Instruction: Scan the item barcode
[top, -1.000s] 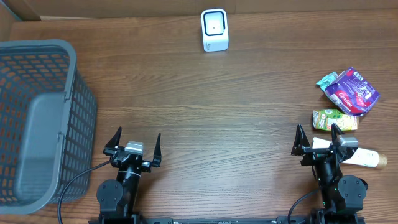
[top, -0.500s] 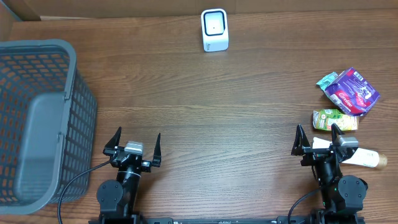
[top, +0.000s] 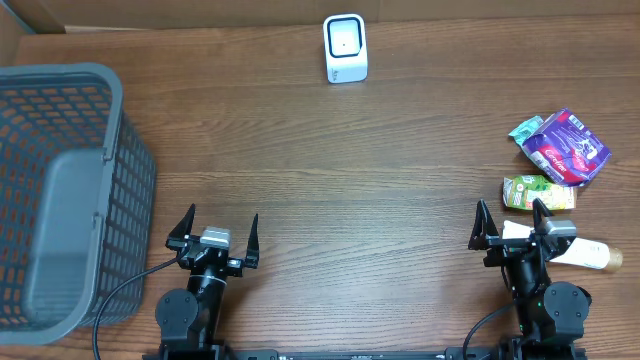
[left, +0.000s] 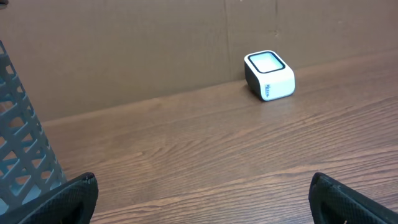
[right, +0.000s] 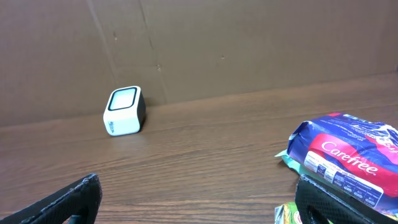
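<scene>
L gripper (top: 221, 216) & R gripper (top: 510, 215): both wide open, holding nothing, at near side. Just beside R: white plastic bottle w/ tan cap (top: 582, 254), lying flat. Prob. light, stiff, slippery, may roll; grip across mid-body. Beyond: green carton (top: 540, 192), purple soft pack (top: 567, 148). Far centre: white box scanner (top: 345, 47).

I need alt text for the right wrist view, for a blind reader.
A white scanner stands on a wooden table before a cardboard wall. A purple Carefree pack lies at right; the open right gripper frames the bottom corners.
</scene>
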